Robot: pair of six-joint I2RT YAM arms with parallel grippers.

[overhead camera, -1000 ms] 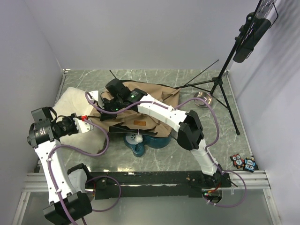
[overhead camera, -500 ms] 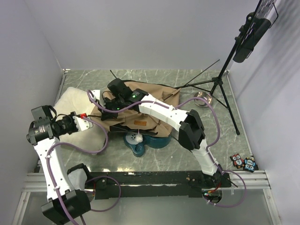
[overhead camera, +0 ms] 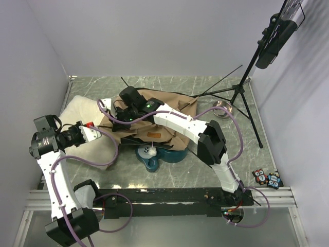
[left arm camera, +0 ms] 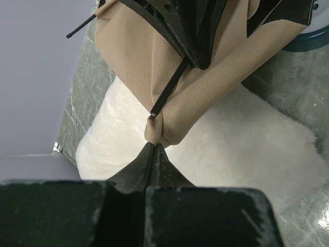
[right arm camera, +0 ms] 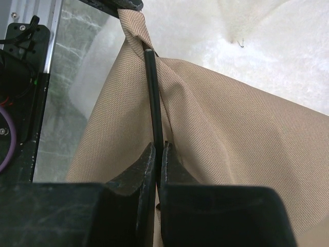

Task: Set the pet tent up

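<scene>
The pet tent (overhead camera: 172,110) lies collapsed as tan fabric in the middle of the table, with a brown label patch (overhead camera: 153,135) and a white pompom (overhead camera: 152,152) at its near side. My left gripper (left arm camera: 153,145) is shut on the tent's left fabric corner (left arm camera: 154,133), above the cream pillow (left arm camera: 247,134). A thin dark pole (left arm camera: 167,92) ends just short of that corner. My right gripper (right arm camera: 159,146) is shut on this pole (right arm camera: 151,87), which runs along the tan fabric (right arm camera: 231,139) towards the pinched corner. In the top view the two grippers sit close together at the tent's left end.
The cream pillow (overhead camera: 77,110) lies at the left, partly under the tent. A teal dish (overhead camera: 154,158) sits under the tent's near edge. A black tripod (overhead camera: 241,95) and a metal bowl (overhead camera: 222,109) stand at the back right. Small owl toys (overhead camera: 266,178) lie near right.
Both grips hold. The right wrist has crept slightly to the right and back with the pole, and the left gripper has shifted a little with the fabric corner.
</scene>
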